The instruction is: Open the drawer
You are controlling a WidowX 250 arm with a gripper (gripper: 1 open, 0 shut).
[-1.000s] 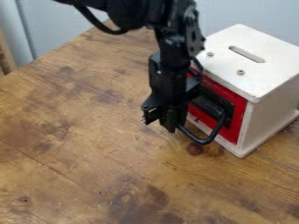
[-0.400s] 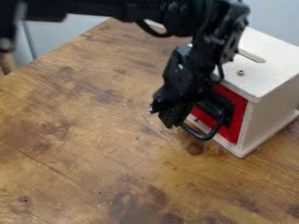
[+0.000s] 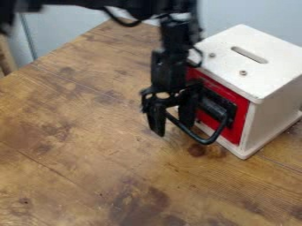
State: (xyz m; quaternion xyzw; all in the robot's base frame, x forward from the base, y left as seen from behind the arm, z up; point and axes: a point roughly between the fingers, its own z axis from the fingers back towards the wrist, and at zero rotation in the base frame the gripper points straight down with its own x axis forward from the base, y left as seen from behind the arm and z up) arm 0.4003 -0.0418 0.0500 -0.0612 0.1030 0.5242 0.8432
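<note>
The drawer point(image 3: 237, 117) is a small red box with a black front plate, set in the cream-white cube housing point(image 3: 267, 82) at the right. It is shut, its front flush with the housing. Its black wire loop handle point(image 3: 209, 139) hangs down in front, near the tabletop. My gripper point(image 3: 169, 120) points steeply down just left of the drawer front, its dark fingers point(image 3: 154, 121) spread apart. It is open, and the handle's loop lies beside the right finger with nothing clamped between the fingers.
A worn wooden table point(image 3: 83, 159) stretches to the left and front of the housing. The housing has a slot point(image 3: 252, 55) on top and stands close to the table's right edge. The black arm point(image 3: 175, 35) comes in from the upper left.
The jaws have gone from shut to open. The hand has swung from a slant to nearly upright while staying by the drawer front.
</note>
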